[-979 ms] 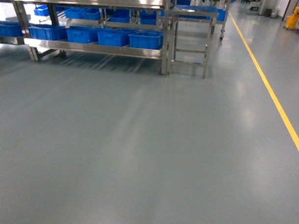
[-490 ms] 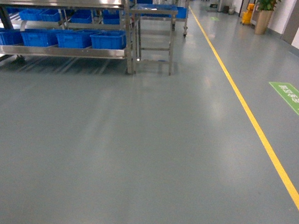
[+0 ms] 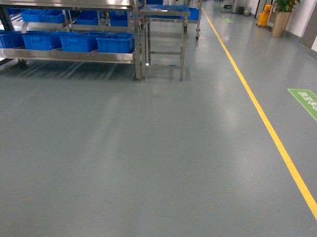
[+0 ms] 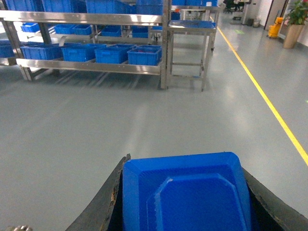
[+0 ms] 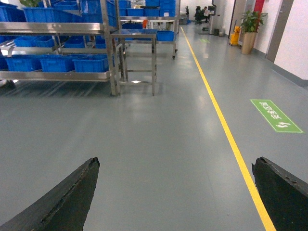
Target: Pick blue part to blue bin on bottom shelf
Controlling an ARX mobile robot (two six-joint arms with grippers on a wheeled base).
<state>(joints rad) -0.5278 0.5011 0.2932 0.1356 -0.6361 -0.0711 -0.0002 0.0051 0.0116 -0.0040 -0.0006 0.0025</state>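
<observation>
1. My left gripper [image 4: 185, 202] is clamped on the blue part [image 4: 185, 192]; its dark fingers [image 4: 98, 211] press both sides, so the part fills the bottom of the left wrist view and rides along securely
2. My right gripper [image 5: 175, 192] hangs spread apart with nothing between its fingers, only grey floor [image 5: 159, 144]; I judge it idle, kept low and out of the way
3. The bottom shelf [image 3: 67, 55] sits well apart, far up-left in the head view, with a row of blue bins [image 3: 115, 42] on it, so the carry is unfinished
4. A square steel table [image 3: 164, 35] stands just beside the rack's right end; a yellow line [image 3: 262, 117] runs along my right, marking the aisle I should stay inside
</observation>
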